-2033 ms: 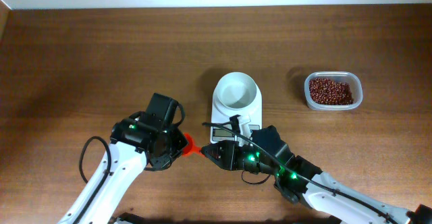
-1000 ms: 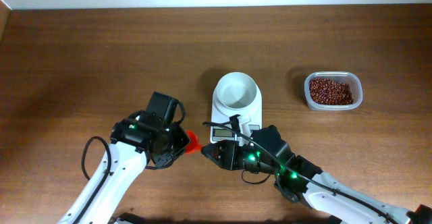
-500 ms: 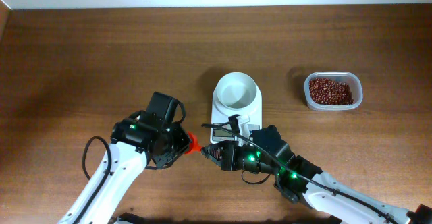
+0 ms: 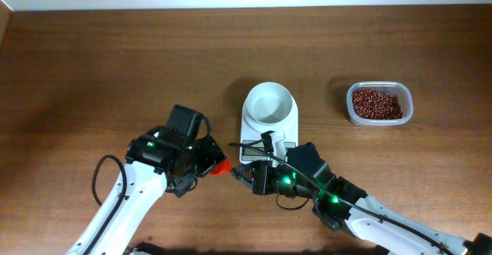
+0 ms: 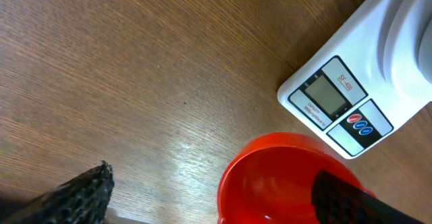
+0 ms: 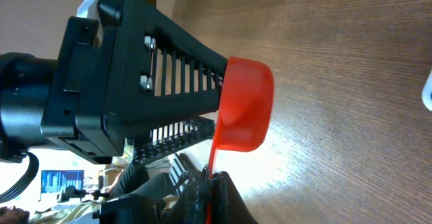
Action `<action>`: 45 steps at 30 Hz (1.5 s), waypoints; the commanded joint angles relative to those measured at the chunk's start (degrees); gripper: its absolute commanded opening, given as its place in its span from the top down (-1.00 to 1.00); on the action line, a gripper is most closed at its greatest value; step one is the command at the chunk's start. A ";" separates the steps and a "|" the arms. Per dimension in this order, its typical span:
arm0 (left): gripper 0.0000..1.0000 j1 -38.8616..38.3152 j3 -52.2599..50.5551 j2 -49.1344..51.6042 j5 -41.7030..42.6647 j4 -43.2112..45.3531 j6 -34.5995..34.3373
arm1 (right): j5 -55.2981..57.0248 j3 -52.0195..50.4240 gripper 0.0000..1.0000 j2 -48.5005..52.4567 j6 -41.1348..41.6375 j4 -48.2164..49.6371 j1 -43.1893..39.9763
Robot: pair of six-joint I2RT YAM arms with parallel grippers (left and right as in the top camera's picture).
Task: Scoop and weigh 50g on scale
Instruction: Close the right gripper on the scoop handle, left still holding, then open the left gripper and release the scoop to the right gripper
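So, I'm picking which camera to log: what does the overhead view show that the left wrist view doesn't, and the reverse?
Overhead only: the clear plastic tub of red-brown beans, and the whole round white bowl.
Left wrist only: the grey display and the buttons up close, plus the scoop's empty inside.
Both: the small white digital scale and the orange-red plastic scoop.

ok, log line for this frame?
left gripper: open, astride scoop | right gripper: shut on scoop handle | scale: bowl empty | beans: in tub
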 commanded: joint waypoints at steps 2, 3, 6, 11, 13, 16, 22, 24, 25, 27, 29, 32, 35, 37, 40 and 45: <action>-0.99 -0.24 0.13 0.31 1.33 0.48 0.09 | -2.10 0.90 0.92 -0.24 -2.58 -0.28 0.31; -0.98 -0.24 0.13 0.31 1.33 0.48 0.09 | -2.10 0.90 0.92 -0.24 -2.58 -0.48 0.31; -0.99 -0.24 0.13 0.31 1.33 0.48 0.09 | -2.08 0.90 0.92 -0.24 -3.43 -0.76 0.31; -0.99 -0.02 1.25 0.28 1.36 0.52 3.93 | -2.08 0.90 0.92 -0.24 -5.57 -2.71 -0.55; -0.99 0.63 3.48 0.09 1.36 0.37 8.48 | -2.10 0.90 0.92 -0.24 -5.57 -3.48 -1.20; -0.99 1.99 8.15 -0.85 1.33 0.22 13.99 | -2.08 0.90 0.92 -0.24 -5.62 -3.43 -1.29; -0.98 2.45 13.33 -2.56 -1.31 0.11 20.02 | -3.32 0.90 0.92 -0.50 -7.56 -4.74 -1.29; -0.98 2.47 13.33 -2.97 -3.23 -0.59 20.02 | -4.46 0.90 0.92 -1.33 -8.59 -5.18 -1.29; -0.99 2.47 13.33 -2.99 -4.15 -1.16 20.02 | -4.46 0.90 0.92 -1.79 -8.61 -5.18 -1.29; -0.99 2.47 13.33 -2.97 -6.08 -2.14 20.02 | -4.44 0.90 0.92 -2.91 -9.18 -5.20 -1.29; -0.99 2.47 13.33 -2.99 -7.56 -2.64 20.00 | -4.42 0.90 0.92 -4.13 -12.72 -5.75 -1.29; -0.99 2.47 13.33 -2.99 -9.73 -2.82 20.00 | -3.39 0.90 0.92 -5.86 -14.62 -8.48 -1.49; -0.99 2.47 13.33 -2.99 -11.93 -2.78 20.00 | -3.10 0.90 0.92 -7.56 -14.60 -11.85 -3.28; -0.99 2.47 13.33 -2.99 -14.32 -2.75 20.00 | -3.15 0.90 0.92 -9.70 -14.60 -15.08 -6.19; -0.99 2.47 13.33 -2.99 -15.72 -2.67 20.00 | -3.19 0.90 0.92 -12.83 -14.60 -17.49 -8.39; -0.99 2.45 13.33 -2.97 -16.76 -2.51 20.00 | -3.17 0.90 0.92 -18.12 -14.60 -17.66 -8.41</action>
